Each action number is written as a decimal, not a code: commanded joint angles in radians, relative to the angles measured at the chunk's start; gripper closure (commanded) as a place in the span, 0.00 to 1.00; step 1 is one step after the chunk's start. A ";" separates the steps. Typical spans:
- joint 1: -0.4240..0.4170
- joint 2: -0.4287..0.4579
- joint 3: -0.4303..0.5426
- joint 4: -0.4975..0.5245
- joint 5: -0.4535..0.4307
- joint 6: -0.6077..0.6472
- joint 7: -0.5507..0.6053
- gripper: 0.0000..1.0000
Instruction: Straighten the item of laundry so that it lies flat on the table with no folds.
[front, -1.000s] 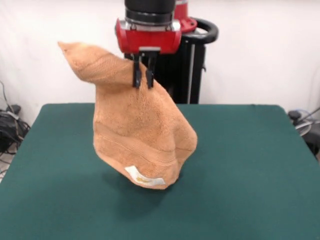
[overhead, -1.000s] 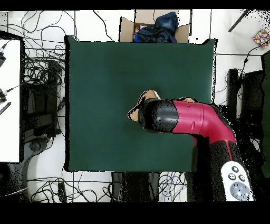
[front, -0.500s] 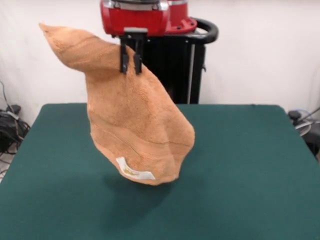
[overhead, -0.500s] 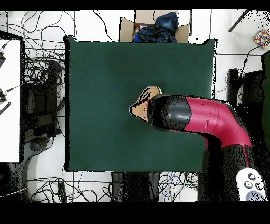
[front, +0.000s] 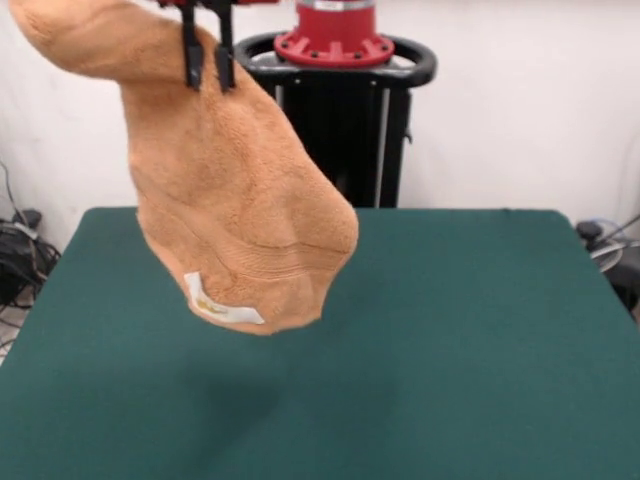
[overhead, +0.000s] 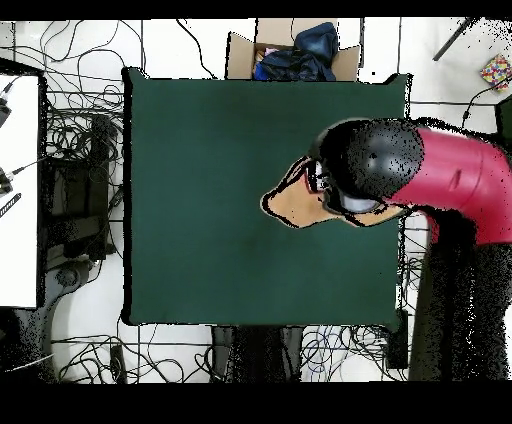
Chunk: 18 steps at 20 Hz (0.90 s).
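My gripper (front: 207, 80) is shut on the orange-tan towel (front: 225, 190) near the top of the front view. It holds the towel high above the dark green table (front: 470, 340). The towel hangs bunched in a bag-like drape, clear of the table, with its white label (front: 222, 306) near the lower edge. One end sticks out to the upper left. In the overhead view the red and black arm (overhead: 420, 180) covers most of the towel (overhead: 290, 205), and the gripper itself is hidden under the arm.
The black pedestal (front: 350, 120) stands behind the table's far edge. A cardboard box with clothes (overhead: 290, 50) sits beyond the table in the overhead view. Cables (overhead: 75, 140) lie on the floor beside it.
The gripper has risen and moved left in the front view, carrying the towel with it. The towel's lower edge now hangs higher above the table.
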<state>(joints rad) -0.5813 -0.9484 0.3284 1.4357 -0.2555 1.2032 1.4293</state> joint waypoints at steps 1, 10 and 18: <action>0.008 0.067 0.083 -0.204 0.027 0.108 -0.018 1.00; 0.042 0.190 0.070 -0.429 -0.029 0.168 0.004 1.00; 0.077 0.317 0.069 -0.592 -0.036 0.136 0.004 1.00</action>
<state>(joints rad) -0.5455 -0.7244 0.3329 0.9429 -0.2648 1.2888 1.4295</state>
